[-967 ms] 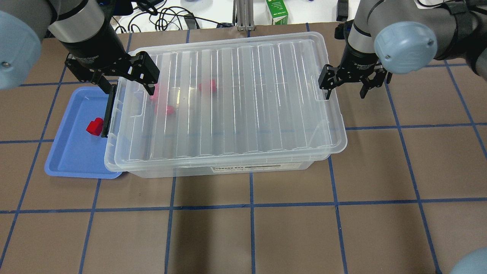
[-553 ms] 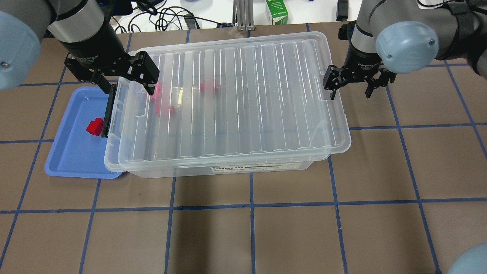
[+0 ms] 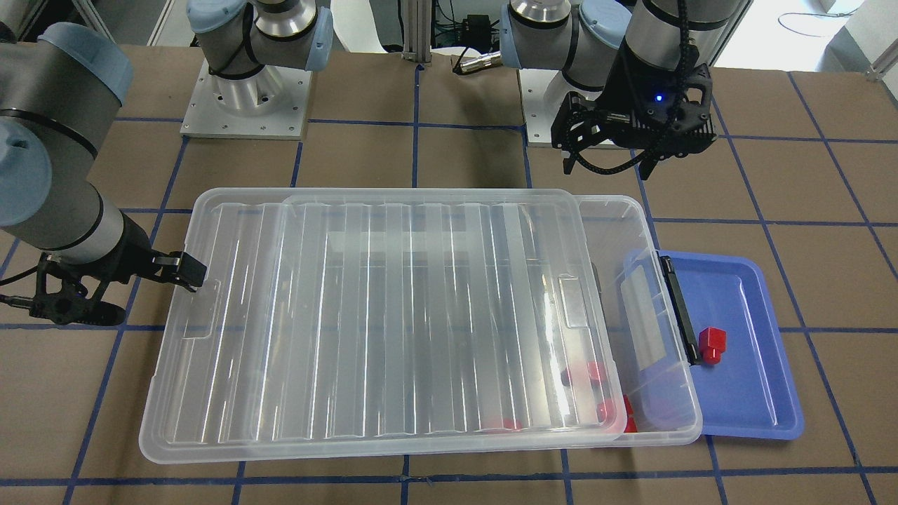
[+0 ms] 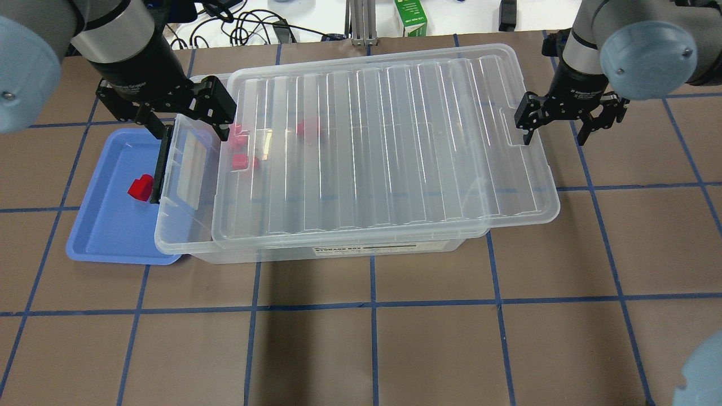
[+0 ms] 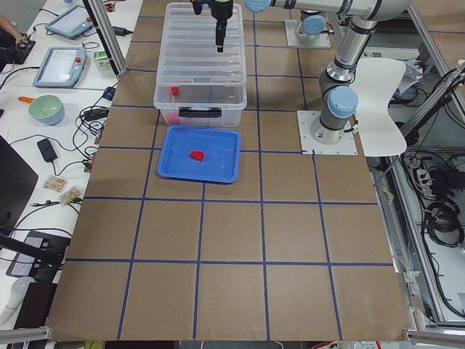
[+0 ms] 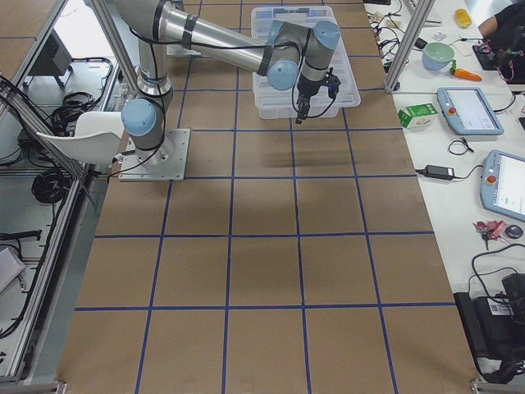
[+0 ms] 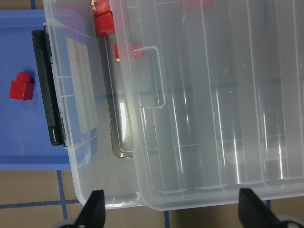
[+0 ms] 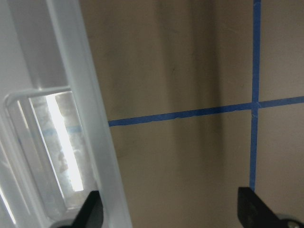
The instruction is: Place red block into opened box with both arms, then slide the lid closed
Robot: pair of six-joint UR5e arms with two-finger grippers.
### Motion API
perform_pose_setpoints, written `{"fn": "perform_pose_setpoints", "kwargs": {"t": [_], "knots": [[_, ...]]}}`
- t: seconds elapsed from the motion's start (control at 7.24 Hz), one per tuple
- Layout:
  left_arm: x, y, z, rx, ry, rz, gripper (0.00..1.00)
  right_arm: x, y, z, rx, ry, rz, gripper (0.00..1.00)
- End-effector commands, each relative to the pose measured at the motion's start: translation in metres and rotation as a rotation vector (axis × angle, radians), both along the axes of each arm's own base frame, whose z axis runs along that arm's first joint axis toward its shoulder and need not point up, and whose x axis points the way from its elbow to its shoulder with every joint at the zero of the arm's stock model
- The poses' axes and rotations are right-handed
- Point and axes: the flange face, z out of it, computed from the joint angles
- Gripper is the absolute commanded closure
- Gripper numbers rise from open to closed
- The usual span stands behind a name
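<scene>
The clear box (image 4: 183,239) lies mid-table, its black-barred left end resting over a blue tray (image 4: 104,225). The ribbed lid (image 4: 383,141) sits shifted right, overhanging the box's right end and leaving a strip at the left uncovered. Three red blocks (image 4: 243,162) lie inside near the left end. One more red block (image 4: 141,187) rests on the tray. My left gripper (image 4: 189,121) hovers open above the box's left end, holding nothing. My right gripper (image 4: 555,135) is open, one finger set in the notch at the lid's right end (image 8: 71,95).
A green carton (image 4: 410,20) and cables (image 4: 248,25) lie beyond the table's far edge. Brown matting with blue tape lines (image 4: 372,304) stretches in front of the box. Side benches hold tablets (image 6: 469,111) and a bowl (image 5: 45,109).
The lid has slid to the right with my right gripper, uncovering the box's left end. The left arm and the blocks have not moved.
</scene>
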Motion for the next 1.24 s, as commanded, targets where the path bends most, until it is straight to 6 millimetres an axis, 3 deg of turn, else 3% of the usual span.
{"fn": "perform_pose_setpoints", "kwargs": {"t": [0.0, 0.69, 1.11], "knots": [[0.000, 0.000, 0.000, 0.001, 0.000, 0.001, 0.00, -0.018, -0.001, -0.001, 0.002, 0.000, -0.027, 0.00], [0.000, -0.001, -0.001, 0.001, 0.000, 0.001, 0.00, -0.059, -0.001, 0.000, 0.004, 0.011, 0.039, 0.00], [0.000, 0.000, 0.000, -0.001, 0.000, -0.001, 0.00, -0.067, -0.001, 0.002, 0.011, 0.045, 0.053, 0.00]]}}
